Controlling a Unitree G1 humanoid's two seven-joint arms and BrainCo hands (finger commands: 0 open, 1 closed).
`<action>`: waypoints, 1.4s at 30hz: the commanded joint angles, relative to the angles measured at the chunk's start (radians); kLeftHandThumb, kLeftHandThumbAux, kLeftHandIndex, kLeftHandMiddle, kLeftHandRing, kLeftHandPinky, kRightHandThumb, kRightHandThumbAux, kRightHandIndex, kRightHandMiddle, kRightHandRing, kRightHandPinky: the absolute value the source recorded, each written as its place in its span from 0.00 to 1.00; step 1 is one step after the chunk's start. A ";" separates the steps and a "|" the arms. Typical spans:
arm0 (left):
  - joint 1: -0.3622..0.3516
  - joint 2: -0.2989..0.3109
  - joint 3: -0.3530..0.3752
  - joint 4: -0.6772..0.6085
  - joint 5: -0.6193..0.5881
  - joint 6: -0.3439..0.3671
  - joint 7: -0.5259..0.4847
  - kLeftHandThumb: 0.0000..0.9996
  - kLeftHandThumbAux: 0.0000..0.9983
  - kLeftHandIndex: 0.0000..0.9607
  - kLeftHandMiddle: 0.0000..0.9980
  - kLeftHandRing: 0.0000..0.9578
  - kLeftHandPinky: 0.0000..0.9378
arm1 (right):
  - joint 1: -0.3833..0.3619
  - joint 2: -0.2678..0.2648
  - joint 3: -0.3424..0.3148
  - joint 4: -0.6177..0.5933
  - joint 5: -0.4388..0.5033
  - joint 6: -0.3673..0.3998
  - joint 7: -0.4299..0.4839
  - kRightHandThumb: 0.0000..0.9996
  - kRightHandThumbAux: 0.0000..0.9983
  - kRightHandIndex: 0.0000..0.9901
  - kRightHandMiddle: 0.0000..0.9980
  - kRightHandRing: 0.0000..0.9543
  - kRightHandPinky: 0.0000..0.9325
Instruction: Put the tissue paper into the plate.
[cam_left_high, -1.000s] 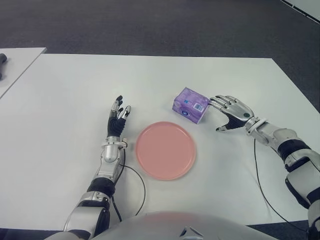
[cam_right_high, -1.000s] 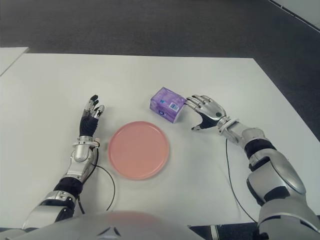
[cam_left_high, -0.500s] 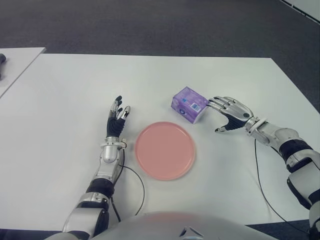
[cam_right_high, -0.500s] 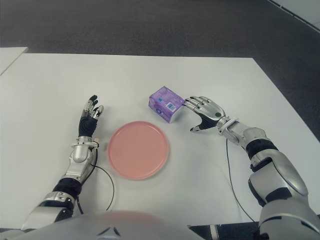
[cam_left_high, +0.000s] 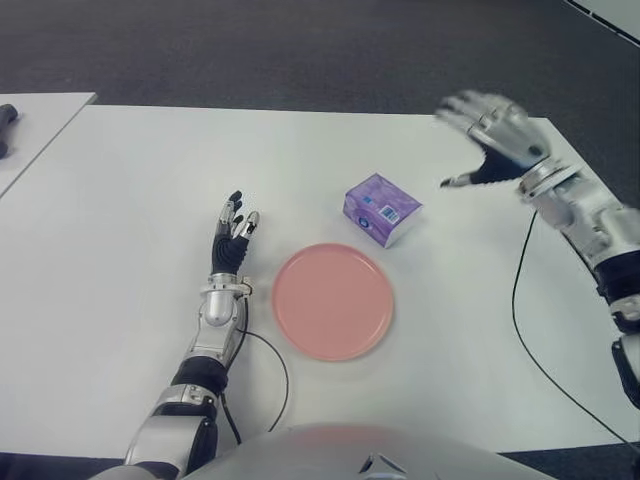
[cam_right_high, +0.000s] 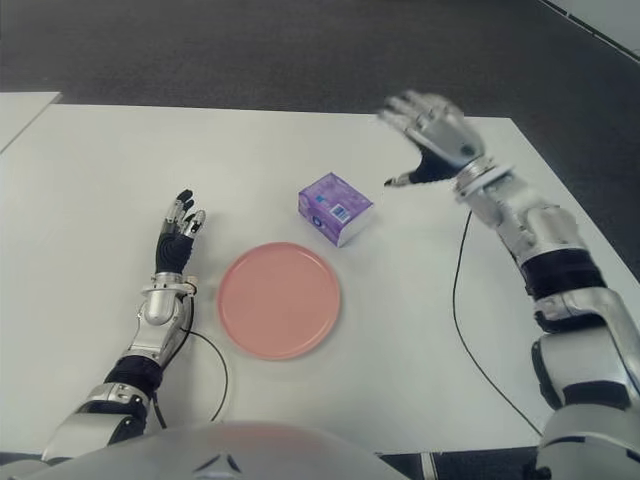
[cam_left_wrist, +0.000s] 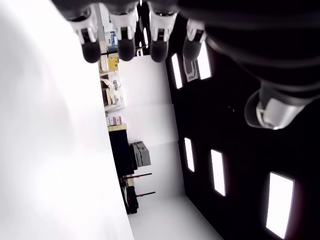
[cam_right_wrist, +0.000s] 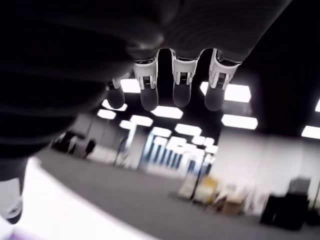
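White table (cam_left_high: 120, 200), right hand (cam_left_high: 492, 135) raised, fingers (cam_right_wrist: 181, 82) spread

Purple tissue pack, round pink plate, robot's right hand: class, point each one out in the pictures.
Purple tissue pack (cam_left_high: 381, 209): left eye view, on its top face.
Round pink plate (cam_left_high: 331, 301): left eye view, on its bare centre.
Right hand (cam_right_high: 434, 137): right eye view, on the open palm, raised beyond the pack.

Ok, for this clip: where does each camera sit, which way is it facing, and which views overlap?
Left eye view: head, facing down at the table; both arms show.
Right eye view: beside it; shares the tissue pack, plate, left hand and right hand.
Left wrist view: along its open fingers, toward the room.
Right wrist view: past its open fingers, toward the ceiling lights.
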 joint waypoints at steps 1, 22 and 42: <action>0.028 0.008 -0.010 0.053 0.020 -0.015 -0.004 0.00 0.40 0.00 0.00 0.00 0.00 | 0.073 0.002 -0.103 -0.248 0.053 0.146 0.178 0.03 0.54 0.00 0.01 0.00 0.00; 0.008 0.010 -0.006 0.096 0.026 -0.029 0.008 0.00 0.41 0.00 0.00 0.00 0.00 | -0.050 0.058 -0.262 -0.434 0.033 0.407 0.415 0.07 0.45 0.00 0.00 0.00 0.00; -0.007 0.002 -0.004 0.102 0.033 -0.014 0.026 0.00 0.38 0.00 0.00 0.00 0.00 | -0.165 0.241 -0.205 -0.384 -0.046 0.513 0.368 0.17 0.47 0.00 0.00 0.00 0.03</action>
